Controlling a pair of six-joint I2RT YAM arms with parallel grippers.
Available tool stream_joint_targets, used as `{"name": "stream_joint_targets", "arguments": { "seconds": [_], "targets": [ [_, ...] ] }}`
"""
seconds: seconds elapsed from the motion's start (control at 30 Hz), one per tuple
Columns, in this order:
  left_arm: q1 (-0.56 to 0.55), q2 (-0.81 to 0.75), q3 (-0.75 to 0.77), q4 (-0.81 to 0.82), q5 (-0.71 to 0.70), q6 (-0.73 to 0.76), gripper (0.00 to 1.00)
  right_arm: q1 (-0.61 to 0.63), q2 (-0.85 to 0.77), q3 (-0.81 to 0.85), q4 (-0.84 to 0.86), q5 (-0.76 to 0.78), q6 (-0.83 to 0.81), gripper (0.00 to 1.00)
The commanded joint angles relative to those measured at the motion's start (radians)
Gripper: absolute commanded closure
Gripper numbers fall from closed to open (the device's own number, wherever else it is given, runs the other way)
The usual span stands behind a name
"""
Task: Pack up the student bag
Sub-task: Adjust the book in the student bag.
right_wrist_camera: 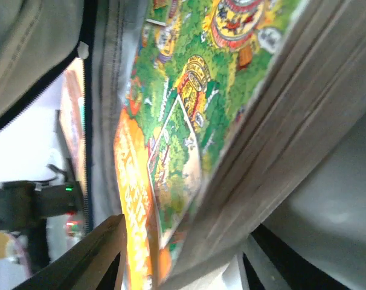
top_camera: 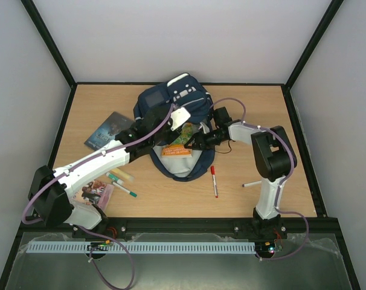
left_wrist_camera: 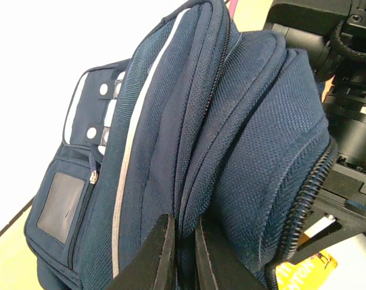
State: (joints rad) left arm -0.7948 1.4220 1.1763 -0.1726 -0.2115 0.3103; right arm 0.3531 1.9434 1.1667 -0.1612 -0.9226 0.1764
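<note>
From above, the navy, white-striped student bag sits upper centre on the bench, with its mouth gaping.

Left wrist view: at bottom centre the left jaws pinch a fold of its woven fabric. That lift should be held steady.

Right wrist view: the right jaws flank a colourful book — gripping or slack, I cannot tell. The book should go in deep before it is let go.
</note>
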Motion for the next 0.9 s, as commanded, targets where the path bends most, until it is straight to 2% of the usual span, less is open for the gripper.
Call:
{"name": "stream_joint_targets", "arguments": {
  "seconds": [0.0, 0.1, 0.27, 0.43, 0.63, 0.77, 0.87],
  "targets": [
    [0.011, -0.073, -0.017, 0.2, 0.042, 0.001, 0.98, 0.0, -0.049, 0.0, -0.012, 0.147, -0.021, 0.45],
    [0.023, -0.097, -0.063, 0.238, 0.054, -0.016, 0.98, 0.001, -0.095, -0.008, -0.091, 0.188, -0.073, 0.37],
    [0.039, -0.152, -0.144, 0.306, 0.082, -0.038, 0.98, 0.006, -0.24, -0.089, -0.145, 0.259, -0.157, 0.35],
    [0.04, -0.178, -0.202, 0.351, 0.117, -0.077, 0.97, 0.069, -0.427, -0.191, -0.213, 0.342, -0.347, 0.34],
    [0.007, -0.21, -0.214, 0.343, 0.158, -0.094, 0.97, 0.228, -0.672, -0.347, -0.237, 0.54, -0.547, 0.42],
    [-0.017, -0.232, -0.206, 0.311, 0.155, -0.075, 0.97, 0.384, -0.772, -0.442, -0.173, 0.797, -0.715, 0.5],
    [-0.038, -0.264, -0.224, 0.312, 0.132, -0.05, 0.98, 0.48, -0.767, -0.485, -0.107, 0.992, -0.852, 0.56]
  ]
}}
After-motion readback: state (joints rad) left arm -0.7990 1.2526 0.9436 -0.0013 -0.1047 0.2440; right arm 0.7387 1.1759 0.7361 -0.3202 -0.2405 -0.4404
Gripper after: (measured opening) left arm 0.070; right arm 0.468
